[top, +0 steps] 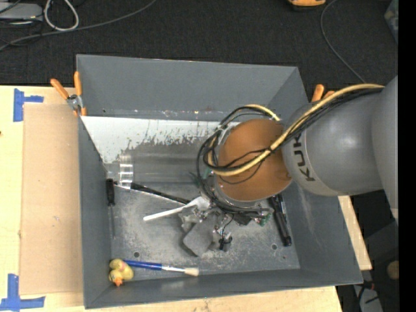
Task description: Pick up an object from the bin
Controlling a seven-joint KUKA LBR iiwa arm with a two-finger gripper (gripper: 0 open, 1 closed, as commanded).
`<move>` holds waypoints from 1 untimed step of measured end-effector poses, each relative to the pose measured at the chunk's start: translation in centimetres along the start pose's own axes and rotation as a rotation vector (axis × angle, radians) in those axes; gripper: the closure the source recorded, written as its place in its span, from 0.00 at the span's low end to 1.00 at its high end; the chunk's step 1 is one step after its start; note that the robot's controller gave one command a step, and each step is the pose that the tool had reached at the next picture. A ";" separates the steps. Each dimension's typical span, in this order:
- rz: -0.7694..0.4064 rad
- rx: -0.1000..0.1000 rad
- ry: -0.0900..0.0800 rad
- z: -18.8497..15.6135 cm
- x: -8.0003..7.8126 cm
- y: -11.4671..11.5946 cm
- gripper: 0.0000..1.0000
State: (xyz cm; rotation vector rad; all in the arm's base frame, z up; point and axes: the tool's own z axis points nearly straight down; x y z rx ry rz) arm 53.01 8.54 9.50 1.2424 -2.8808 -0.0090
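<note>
Claw (220, 234) sits low at centre frame, just beside a dark grey flat slab (193, 243); grip, can't tell.

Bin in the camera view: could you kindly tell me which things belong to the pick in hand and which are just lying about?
In the job: gripper, low over the middle of the bin; grey flat piece beside it; white stick just to its left.
Lying about: yellow duck and blue-handled brush at the lower left; clear cup at the left; black pen at the right.
</note>
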 end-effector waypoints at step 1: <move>0.002 -0.003 0.002 -1.8 0.0 0.1 1.00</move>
